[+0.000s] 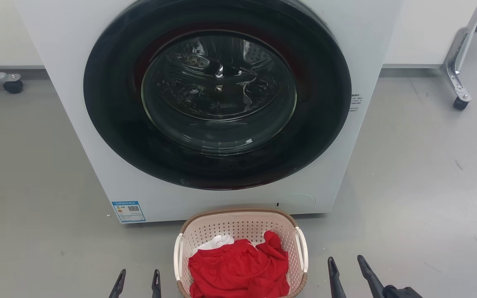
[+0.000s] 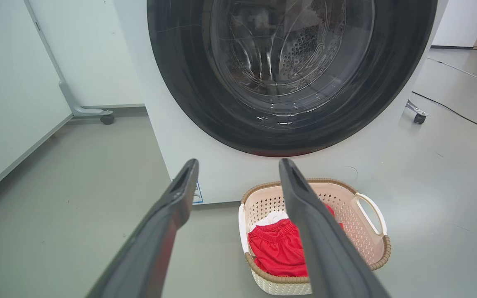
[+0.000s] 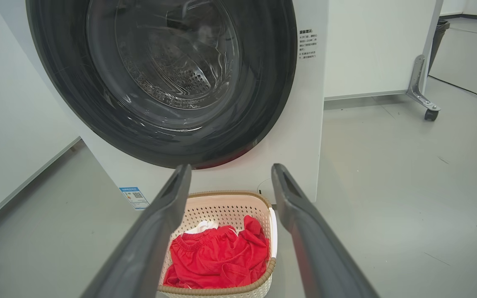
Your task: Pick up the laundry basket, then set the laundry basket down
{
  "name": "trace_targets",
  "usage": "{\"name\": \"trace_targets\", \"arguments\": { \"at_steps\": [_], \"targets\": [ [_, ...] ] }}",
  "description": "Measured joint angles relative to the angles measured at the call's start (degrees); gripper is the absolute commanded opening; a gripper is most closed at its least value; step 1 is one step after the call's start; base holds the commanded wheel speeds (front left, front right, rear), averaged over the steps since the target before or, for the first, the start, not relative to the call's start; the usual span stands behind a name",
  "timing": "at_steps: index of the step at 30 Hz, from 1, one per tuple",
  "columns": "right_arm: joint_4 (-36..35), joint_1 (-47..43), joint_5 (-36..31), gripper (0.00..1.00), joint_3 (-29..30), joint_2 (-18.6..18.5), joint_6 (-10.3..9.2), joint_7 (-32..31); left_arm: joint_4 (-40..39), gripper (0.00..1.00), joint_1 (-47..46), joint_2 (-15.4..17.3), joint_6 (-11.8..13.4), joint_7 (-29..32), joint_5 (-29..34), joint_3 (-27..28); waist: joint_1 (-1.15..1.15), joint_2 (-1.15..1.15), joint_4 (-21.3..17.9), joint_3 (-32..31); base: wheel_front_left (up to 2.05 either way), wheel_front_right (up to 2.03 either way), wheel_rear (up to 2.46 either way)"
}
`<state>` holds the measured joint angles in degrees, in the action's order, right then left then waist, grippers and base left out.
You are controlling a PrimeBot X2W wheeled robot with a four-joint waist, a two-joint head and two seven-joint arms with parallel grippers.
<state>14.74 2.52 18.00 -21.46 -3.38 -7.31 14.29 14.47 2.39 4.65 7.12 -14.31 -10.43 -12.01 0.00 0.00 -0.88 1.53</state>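
Head view, lower left: left end effector (image 1: 138, 282) hangs above the floor (image 1: 35, 186), fingers apart with nothing between them. The left wrist view confirms a wide gap.

Just right of it, bottom centre: laundry basket (image 1: 238, 225) upright on the floor, close in front of the washer (image 1: 77, 124). I cannot tell whether the two touch. The basket's near end is cut off by the bottom edge of the frame. Contents: a crumpled red garment (image 1: 238, 271) over a bit of white cloth (image 1: 218, 242), sitting low inside the walls.

Lower right: right end effector (image 1: 346, 269), likewise spread and empty, clear of the basket.

Handling, as a judgement:
- Thin perforated plastic with a small load of soft cloth, so it should be light.
- The walls may flex if squeezed.
- Smooth plastic could slip in a one-sided pinch, and the basket would then tip.
- The best holds look to be the white left handle (image 1: 177, 256) and right handle (image 1: 303, 248), one per end effector, raised evenly.
- The brown rim (image 1: 205, 216) looks like a stiffer fallback.
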Motion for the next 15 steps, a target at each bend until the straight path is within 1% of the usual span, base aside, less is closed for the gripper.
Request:
{"name": "trace_targets", "arguments": {
  "at_steps": [14, 15],
  "targets": [
    [-1.1, -0.8, -0.9, 1.0, 1.1, 0.3, 0.0, 0.0, 0.0, 1.0, 0.0, -0.2, 0.0, 0.0, 0.1, -0.1, 0.0, 0.0, 0.1, -0.2, 0.0, 0.0, 0.0],
    [-1.1, -0.8, -0.9, 0.0, 1.1, 0.3, 0.0, 0.0, 0.0, 0.0, 0.0, -0.2, 0.0, 0.0, 0.1, -0.1, 0.0, 0.0, 0.1, -0.2, 0.0, 0.0, 0.0]
  ]
}}
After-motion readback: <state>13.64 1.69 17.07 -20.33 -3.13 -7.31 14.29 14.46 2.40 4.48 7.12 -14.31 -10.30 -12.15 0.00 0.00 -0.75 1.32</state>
